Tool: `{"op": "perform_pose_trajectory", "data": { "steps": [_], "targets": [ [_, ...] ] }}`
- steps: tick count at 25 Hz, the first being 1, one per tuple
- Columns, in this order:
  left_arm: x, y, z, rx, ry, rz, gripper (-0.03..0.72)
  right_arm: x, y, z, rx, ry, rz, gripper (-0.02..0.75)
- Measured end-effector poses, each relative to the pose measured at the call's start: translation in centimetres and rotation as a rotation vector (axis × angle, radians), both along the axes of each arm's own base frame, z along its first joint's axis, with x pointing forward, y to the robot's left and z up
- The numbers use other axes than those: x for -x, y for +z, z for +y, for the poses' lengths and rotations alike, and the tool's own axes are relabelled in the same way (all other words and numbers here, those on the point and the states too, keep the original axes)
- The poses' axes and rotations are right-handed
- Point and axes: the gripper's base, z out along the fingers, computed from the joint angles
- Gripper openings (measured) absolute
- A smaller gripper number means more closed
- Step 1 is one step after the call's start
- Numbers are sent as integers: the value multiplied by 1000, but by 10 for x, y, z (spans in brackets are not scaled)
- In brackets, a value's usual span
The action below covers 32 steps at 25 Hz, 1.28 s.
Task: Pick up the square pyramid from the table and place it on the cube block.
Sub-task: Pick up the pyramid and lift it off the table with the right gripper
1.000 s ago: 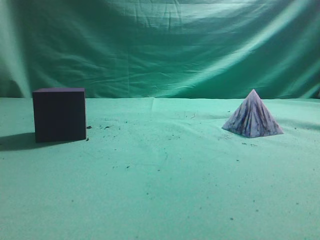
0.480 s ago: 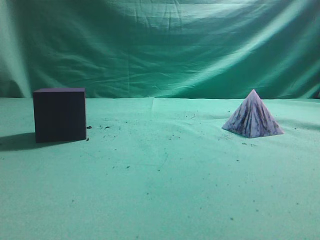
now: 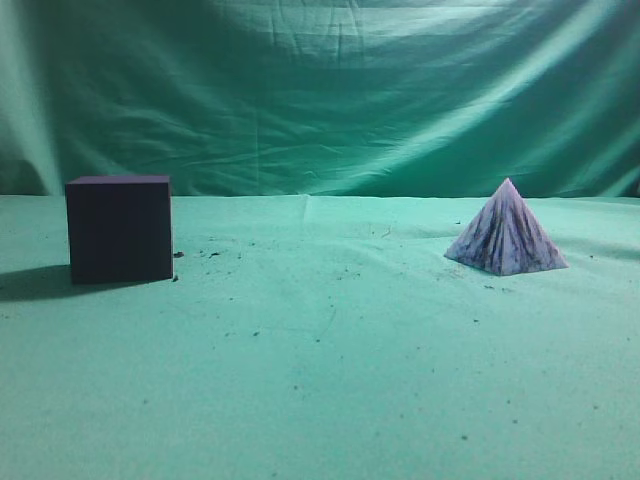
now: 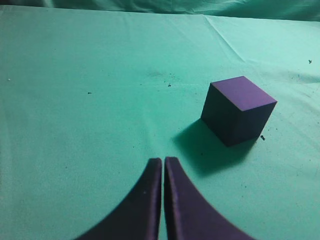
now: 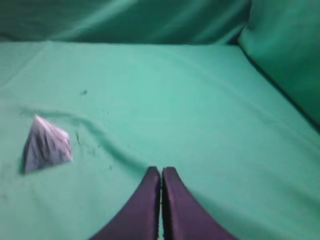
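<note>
The square pyramid (image 3: 506,234), pale lilac with dark streaks, stands upright on the table (image 3: 330,360) at the right. It also shows in the right wrist view (image 5: 46,144), to the left of my right gripper (image 5: 161,170), which is shut and empty, well apart from it. The dark purple cube block (image 3: 119,229) stands at the left. In the left wrist view the cube block (image 4: 237,110) lies ahead and to the right of my left gripper (image 4: 163,160), which is shut and empty. Neither gripper shows in the exterior view.
Green cloth (image 3: 320,90) hangs behind the table as a backdrop. A fold of cloth (image 5: 285,60) rises at the right in the right wrist view. Small dark specks (image 3: 215,253) dot the cloth near the cube.
</note>
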Motion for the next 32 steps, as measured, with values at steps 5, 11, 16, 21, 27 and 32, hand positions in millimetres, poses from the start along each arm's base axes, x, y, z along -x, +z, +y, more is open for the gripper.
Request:
{"op": "perform_pose_trajectory", "data": {
  "steps": [5,11,16,21,27,32],
  "targets": [
    [0,0,0,0,0,0,0,-3,37,-2,-140,-33,-409,0],
    [0,0,0,0,0,0,0,3,87,-1,-136,-17,-451,0],
    [0,0,0,0,0,0,0,-16,129,4,-98,19,-128,0],
    [0,0,0,0,0,0,0,-53,148,10,3,97,144,0],
    [0,0,0,0,0,0,0,-104,156,47,153,387,431,0],
    [0,0,0,0,0,0,0,-151,132,87,202,469,621,0]
  ]
}}
